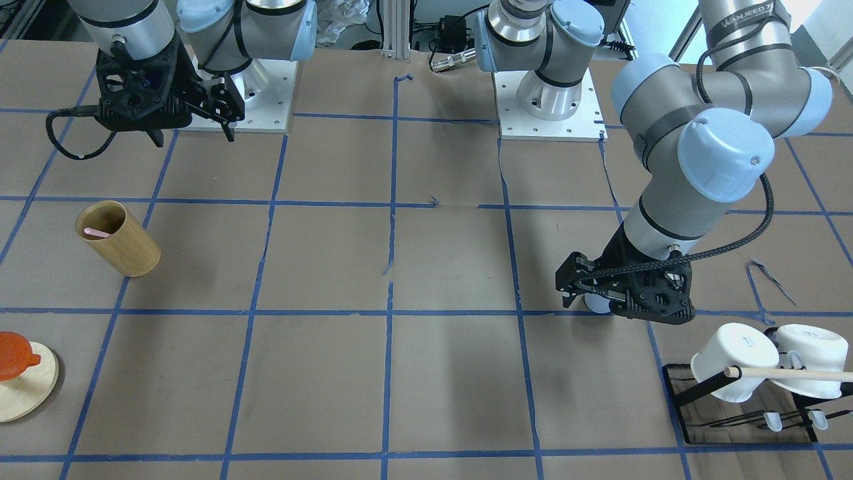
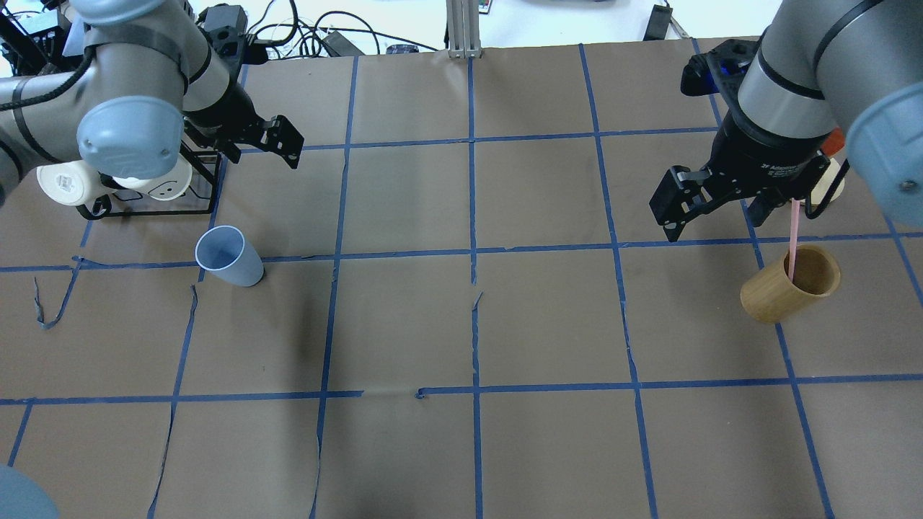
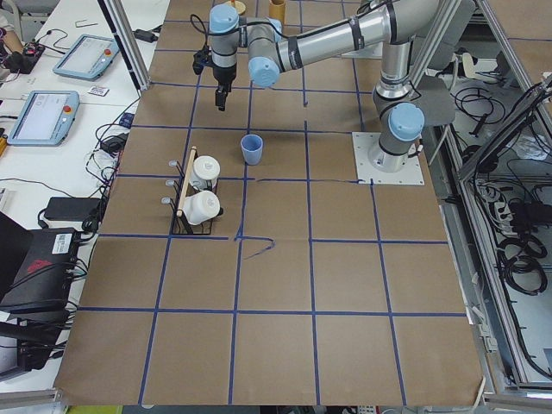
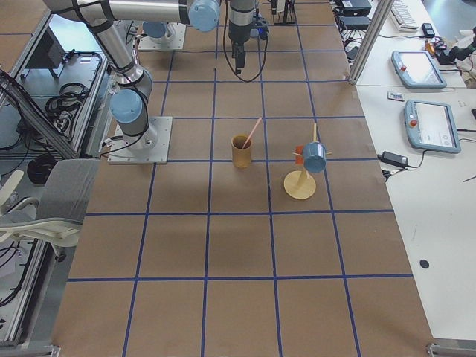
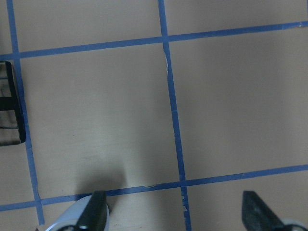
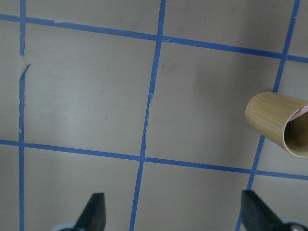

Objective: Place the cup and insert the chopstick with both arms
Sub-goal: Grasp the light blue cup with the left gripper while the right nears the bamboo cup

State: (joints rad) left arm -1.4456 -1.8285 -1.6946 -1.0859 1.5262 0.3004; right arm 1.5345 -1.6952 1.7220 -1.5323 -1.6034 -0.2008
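One blue cup (image 2: 229,256), upright by the mug rack (image 1: 696,388), is mostly hidden frontally behind the left gripper (image 5: 175,211) — jaws spread. One pink chopstick (image 2: 793,241) is seen inside one bamboo holder (image 2: 789,283); the right gripper (image 6: 173,211) is likewise spread.

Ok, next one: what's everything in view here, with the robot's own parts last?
blue cup: one, pale blue, upright on the table near the mug rack
holder: one, bamboo, upright on the robot's right side
chopstick: one, pink, standing in the holder
mug rack: one, black with a wooden bar, table's left end
mugs: two, white, on the rack
cup stand: one, pale wood, table's right end
orange cup: one, on the stand
second blue cup: one, on the stand
table: brown, blue tape grid
left gripper: open, empty
right gripper: open, empty
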